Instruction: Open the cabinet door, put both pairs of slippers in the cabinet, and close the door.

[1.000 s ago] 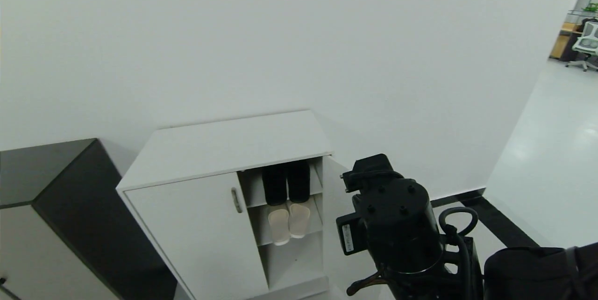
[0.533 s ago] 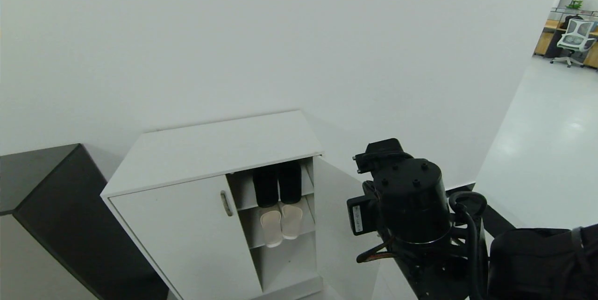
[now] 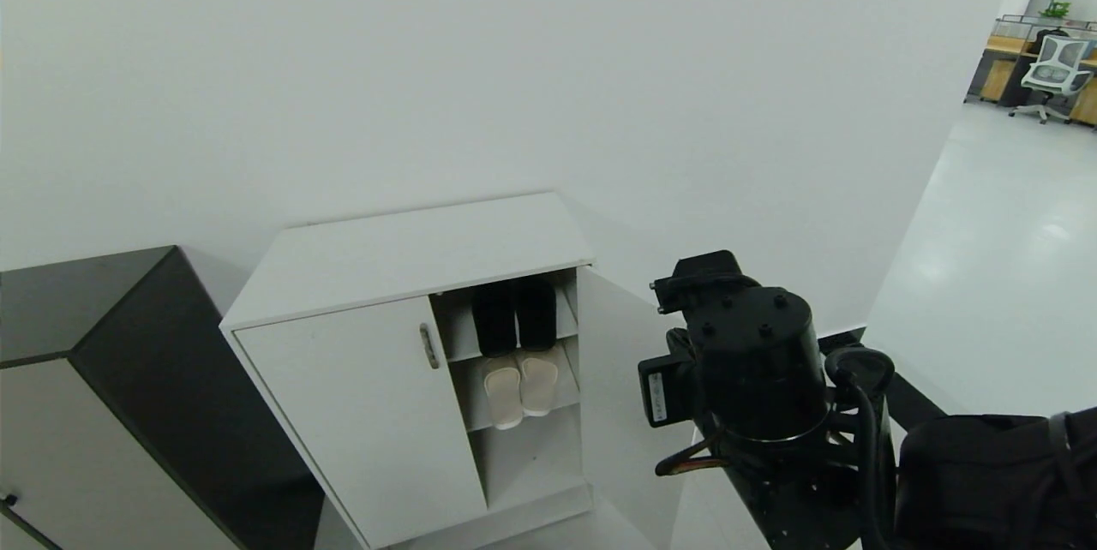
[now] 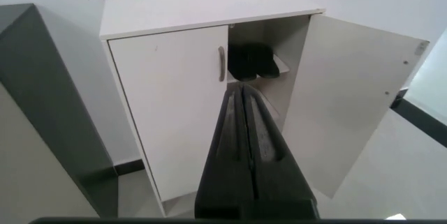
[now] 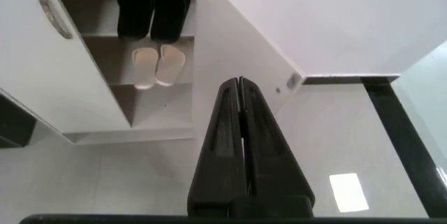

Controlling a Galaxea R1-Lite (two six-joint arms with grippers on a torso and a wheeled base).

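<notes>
The white cabinet (image 3: pixel 411 254) stands against the wall with its right door (image 3: pixel 619 379) swung open and its left door (image 3: pixel 368 413) closed. A black pair of slippers (image 3: pixel 514 314) lies on the upper shelf and a beige pair (image 3: pixel 518 383) on the shelf below. My left gripper (image 4: pixel 242 88) is shut and empty, held in front of the cabinet (image 4: pixel 174 15) near the seam between the doors. My right gripper (image 5: pixel 239 81) is also shut and empty, beside the open door (image 5: pixel 237 35), off to the right of the shelves and the beige slippers (image 5: pixel 157 65).
A dark cabinet (image 3: pixel 111 336) stands close on the left of the white one. A black floor strip (image 3: pixel 900 396) runs along the wall's foot at the right. Open pale floor stretches right toward an office chair (image 3: pixel 1050 74) far off.
The whole head picture has shifted, so the camera has moved. The slippers, the doors and the cabinet stand as before.
</notes>
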